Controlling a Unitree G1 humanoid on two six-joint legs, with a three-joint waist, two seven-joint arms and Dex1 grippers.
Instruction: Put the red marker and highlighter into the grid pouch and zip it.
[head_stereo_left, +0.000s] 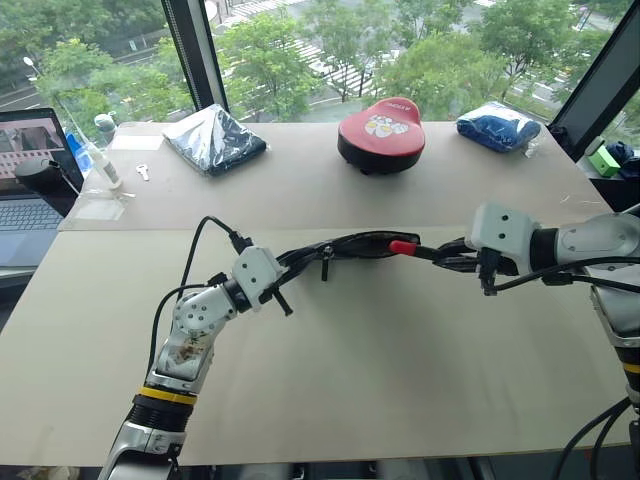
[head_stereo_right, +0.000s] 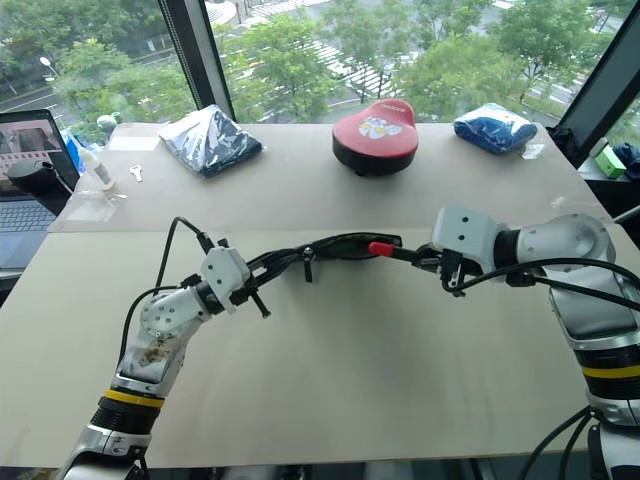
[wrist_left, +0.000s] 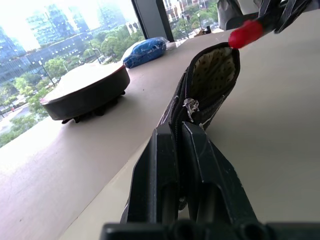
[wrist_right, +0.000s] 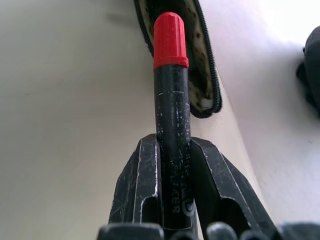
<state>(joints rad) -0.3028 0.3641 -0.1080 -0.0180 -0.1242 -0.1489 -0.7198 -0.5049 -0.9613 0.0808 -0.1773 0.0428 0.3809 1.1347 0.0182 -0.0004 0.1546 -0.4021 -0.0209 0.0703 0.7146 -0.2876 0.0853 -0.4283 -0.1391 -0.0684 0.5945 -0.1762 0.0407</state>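
My left gripper (head_stereo_left: 293, 259) is shut on one end of the grid pouch (head_stereo_left: 355, 243) and holds it above the table (head_stereo_left: 350, 380). The pouch's far end gapes open, showing a pale dotted lining (wrist_left: 212, 70), and the zipper pull (wrist_left: 191, 105) sits partway along. My right gripper (head_stereo_left: 450, 257) is shut on the black barrel of the red marker (wrist_right: 171, 100). The marker's red cap (head_stereo_left: 403, 247) points at the pouch's open mouth and sits right at its rim. The highlighter is out of view.
At the back of the table stand a round black case with a red top (head_stereo_left: 380, 135), a dark plastic-wrapped bundle (head_stereo_left: 213, 140) and a blue wrapped bundle (head_stereo_left: 498, 126). A laptop (head_stereo_left: 28, 180) and a small bottle (head_stereo_left: 105, 155) are at the far left.
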